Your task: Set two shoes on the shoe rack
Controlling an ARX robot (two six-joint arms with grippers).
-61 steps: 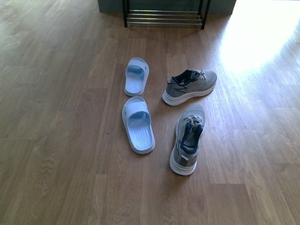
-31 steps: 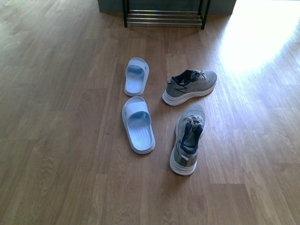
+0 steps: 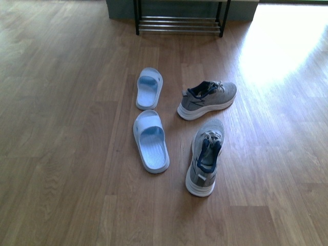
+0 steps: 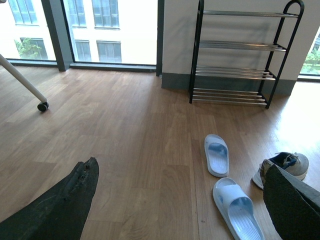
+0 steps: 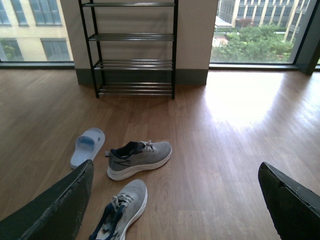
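Two grey sneakers with white soles lie on the wood floor. One sneaker (image 3: 207, 99) lies crosswise, and the nearer sneaker (image 3: 205, 156) points away from me. The shoe rack (image 3: 178, 23) stands against the far wall with its black frame and chrome bars bare. The left wrist view shows the rack (image 4: 240, 55) and part of one sneaker (image 4: 289, 164) behind a finger. My left gripper (image 4: 181, 167) is open above the floor. My right gripper (image 5: 175, 166) is also open, high above both sneakers (image 5: 140, 157) (image 5: 120, 210), facing the rack (image 5: 132, 50). Neither arm appears in the front view.
Two pale blue slide slippers (image 3: 149, 88) (image 3: 151, 141) lie left of the sneakers, one behind the other. A white leg on a caster (image 4: 43, 106) stands far to the left. Windows flank the rack's wall. Sunlight glares on the floor (image 3: 277, 46) at the right.
In the front view the whole scene has slid slightly down the picture, so a little more of the rack shows. Shoes and slippers keep their places on the floor.
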